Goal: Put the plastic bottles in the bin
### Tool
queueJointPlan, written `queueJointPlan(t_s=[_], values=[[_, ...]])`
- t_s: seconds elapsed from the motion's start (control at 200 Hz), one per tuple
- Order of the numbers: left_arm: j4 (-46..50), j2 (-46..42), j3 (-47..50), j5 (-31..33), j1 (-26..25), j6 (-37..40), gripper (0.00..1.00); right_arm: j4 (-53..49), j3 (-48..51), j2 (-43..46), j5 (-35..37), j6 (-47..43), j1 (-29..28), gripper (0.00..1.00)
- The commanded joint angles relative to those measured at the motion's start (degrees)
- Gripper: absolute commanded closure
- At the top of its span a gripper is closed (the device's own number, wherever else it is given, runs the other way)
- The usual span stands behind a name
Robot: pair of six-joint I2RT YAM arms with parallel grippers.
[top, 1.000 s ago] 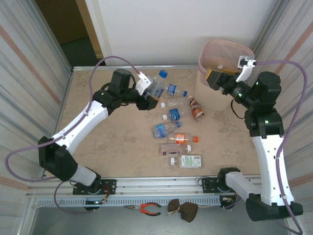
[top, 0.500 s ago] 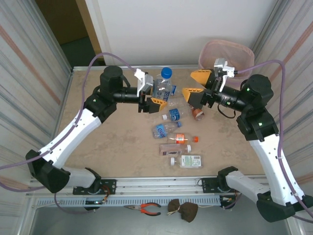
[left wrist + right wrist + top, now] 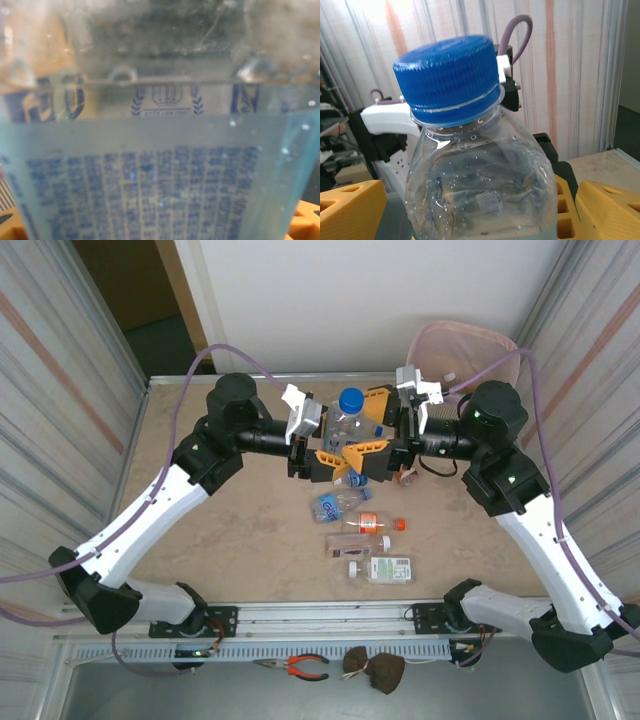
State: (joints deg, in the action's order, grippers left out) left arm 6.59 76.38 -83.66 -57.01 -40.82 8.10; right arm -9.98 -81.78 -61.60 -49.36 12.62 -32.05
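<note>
Above the middle of the table point(image 3: 230, 530), seen from overhead, the left gripper point(image 3: 335, 442) holds a blue-capped bottle point(image 3: 348, 418) upright between its jaws. The right gripper point(image 3: 373, 425) faces it, jaws spread to either side of that bottle. More bottles point(image 3: 345, 505) lie on the table beneath, and the bin point(image 3: 470, 340) stands at the far right corner.

From the left wrist, the blue-capped bottle point(image 3: 160, 170) sits close up, printed label showing, between orange fingertips point(image 3: 306, 222).

From the right wrist, it point(image 3: 475, 170) stands between the open orange fingers point(image 3: 350, 202), touching neither.
</note>
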Motion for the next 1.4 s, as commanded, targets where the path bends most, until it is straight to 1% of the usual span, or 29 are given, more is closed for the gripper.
queueJointPlan(t_s=[0.0, 0.145, 0.326, 0.631, 0.832, 0.917, 0.987, 1.052, 1.102, 1.262, 1.398], values=[[-0.1, -1.1, -2.2, -0.7, -0.7, 1.1, 0.37, -2.1, -1.6, 0.0, -1.0, -5.0, -1.0, 0.05], [0.0, -1.1, -2.3, -0.6, -1.0, 1.1, 0.36, -2.2, -0.5, 0.6, 0.2, -8.4, -2.2, 0.11], [0.0, -0.8, -2.3, -0.7, -1.3, 1.0, 0.36, -3.0, -0.9, 0.4, 0.7, -9.8, -2.8, 0.19], [-0.2, -0.8, -2.3, -0.6, -1.5, 0.8, 0.34, -3.5, -0.8, 0.8, 1.6, -10.5, -3.0, 0.32], [-0.1, -1.1, -2.2, -0.1, -1.5, 0.8, 0.33, -3.3, -0.8, 0.8, 1.8, -10.5, -3.0, 0.39], [-0.2, -1.0, -2.3, 0.0, -1.5, 0.2, 0.33, -3.2, -0.7, 0.7, 2.3, -10.4, -3.0, 0.43], [-1.0, -0.8, -1.9, 0.0, -1.5, -0.5, 0.35, -3.3, -0.4, 0.6, 3.4, -10.5, -3.0, 0.48], [-2.1, -0.9, -1.2, 0.2, -1.4, -0.9, 0.41, -3.4, -0.3, 0.7, 4.2, -10.5, -3.0, 0.52], [-2.0, -0.9, -1.0, 0.6, -1.4, -0.7, 0.42, -3.5, 0.1, 0.6, 3.9, -10.5, -3.0, 0.52], [3.7, -0.8, -1.2, 4.8, -1.1, 2.2, 0.4, -4.8, 0.5, 0.9, 4.9, -10.8, -2.7, 0.52], [6.3, -0.6, 0.4, 8.5, 0.6, 0.3, 0.4, -5.9, 1.1, 1.3, 7.9, -10.7, -1.8, 0.51]])
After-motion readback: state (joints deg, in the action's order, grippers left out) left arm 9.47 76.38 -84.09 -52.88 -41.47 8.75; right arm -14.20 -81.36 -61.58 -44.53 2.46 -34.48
